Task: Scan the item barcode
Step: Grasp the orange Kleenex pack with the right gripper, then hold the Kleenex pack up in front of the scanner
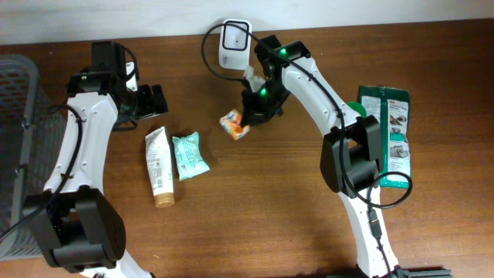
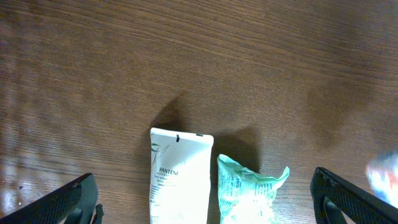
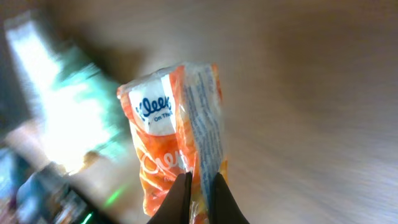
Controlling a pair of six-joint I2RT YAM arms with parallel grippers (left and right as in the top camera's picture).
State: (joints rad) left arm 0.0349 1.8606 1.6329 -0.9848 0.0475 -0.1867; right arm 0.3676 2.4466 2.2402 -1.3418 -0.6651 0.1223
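An orange and white Kleenex tissue pack (image 1: 234,124) (image 3: 174,134) hangs in my right gripper (image 1: 248,117) (image 3: 198,186), whose fingers are shut on the pack's edge, just below the white barcode scanner (image 1: 233,45) at the back of the table. A white Pantene tube (image 1: 159,166) (image 2: 180,177) and a mint green packet (image 1: 188,155) (image 2: 247,193) lie side by side at the left. My left gripper (image 1: 148,100) (image 2: 208,205) hovers above the top ends of both, wide open and holding nothing.
A green package (image 1: 394,131) lies at the right by the right arm's base. A grey mesh basket (image 1: 15,131) stands at the left edge. The right arm's black cable (image 1: 208,54) loops beside the scanner.
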